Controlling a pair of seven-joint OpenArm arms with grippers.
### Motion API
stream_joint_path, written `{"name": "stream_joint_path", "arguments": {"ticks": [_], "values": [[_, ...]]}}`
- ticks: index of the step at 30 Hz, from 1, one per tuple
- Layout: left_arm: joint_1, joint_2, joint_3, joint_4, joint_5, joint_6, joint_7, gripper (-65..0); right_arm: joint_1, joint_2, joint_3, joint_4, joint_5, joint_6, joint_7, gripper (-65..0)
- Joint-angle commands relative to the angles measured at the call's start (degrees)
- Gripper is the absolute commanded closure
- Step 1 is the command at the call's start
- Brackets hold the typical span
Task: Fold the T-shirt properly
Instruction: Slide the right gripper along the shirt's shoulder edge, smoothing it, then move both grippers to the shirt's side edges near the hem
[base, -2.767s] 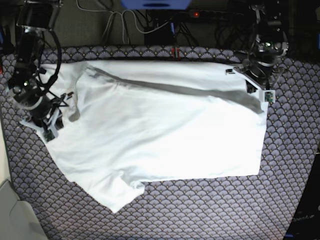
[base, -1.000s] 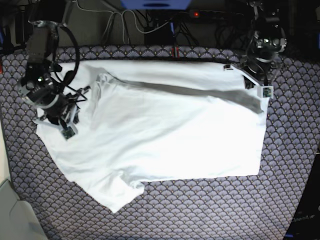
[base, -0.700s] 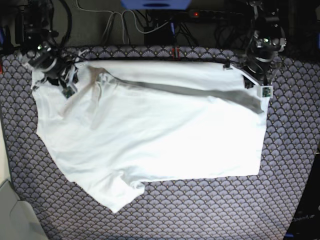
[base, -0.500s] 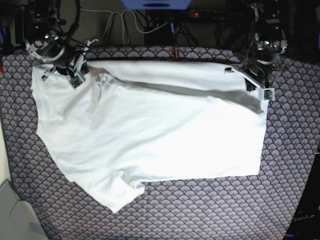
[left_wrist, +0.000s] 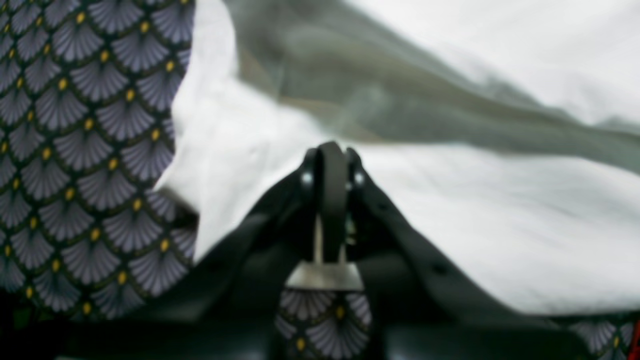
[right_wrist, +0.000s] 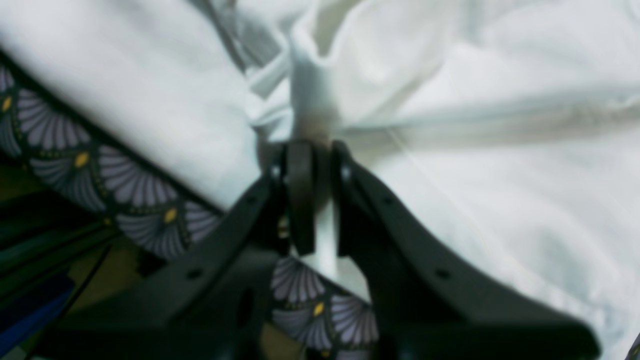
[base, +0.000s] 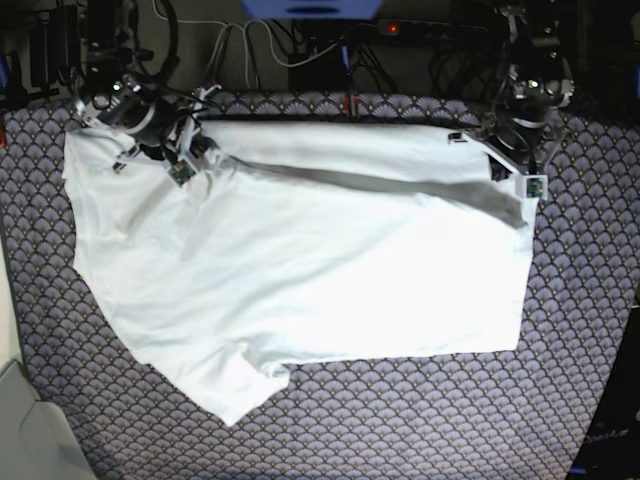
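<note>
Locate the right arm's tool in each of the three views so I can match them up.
Base: right tool at upper left, on the T-shirt's far-left part.
Right wrist: right tool at centre, shut on a bunched white fold of the T-shirt.
Left wrist: not in it; only the left tool shows.
Shared landmark: the fan-patterned cloth under the shirt.

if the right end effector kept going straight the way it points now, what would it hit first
More of the T-shirt. The right end effector is already shut on a bunched fold of it, and white fabric fills the line ahead in the right wrist view. Depth is unclear, but nothing else shows there.
</note>
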Motion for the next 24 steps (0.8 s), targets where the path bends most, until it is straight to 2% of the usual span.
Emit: {"name": "stream_joint_path", "arguments": {"ticks": [1,5,10,12,17,21,24], "values": [[-0.20,-0.44,-0.10,1.32,-0.25,0.01,-1.17,-0.4,0.88,0.06,-1.03,0.41,0.90,0.38,1.09,-5.4],[-0.28,-0.35,-0.10,1.41,-0.25,0.01,-1.17,-0.4,3.60,-0.99,-3.75,0.41,0.90,0.38,1.09,-5.4],[-0.81,-0.26,0.17,1.23,-0.25,0.01,-1.17,-0.4,11.25,-3.98,-3.67,0.24,0.90,0.38,0.91,-5.4],[-0.72,-0.26,0.17,1.23,-0.16,0.01,-1.17,-0.4,15.12,-4.77,-2.35,0.32,0.90,0.38,-0.85,-5.4],[-0.99,-0.35,-0.10,0.97,-0.16,0.01,-1.17,-0.4,21.10,-2.84,-1.73,0.41,0.90,0.38,-5.68,-5.4],[-1.52,-0.35,-0.10,1.15,-0.16,0.01,-1.17,-0.4,19.69,-0.38,-1.73,2.17,0.90,0.38,-8.50,-5.4],[-2.83,-0.35,-0.10,0.97,-0.16,0.01,-1.17,-0.5,16.79,1.47,-1.73,2.61,0.90,0.38,-6.91,-5.4]]}}
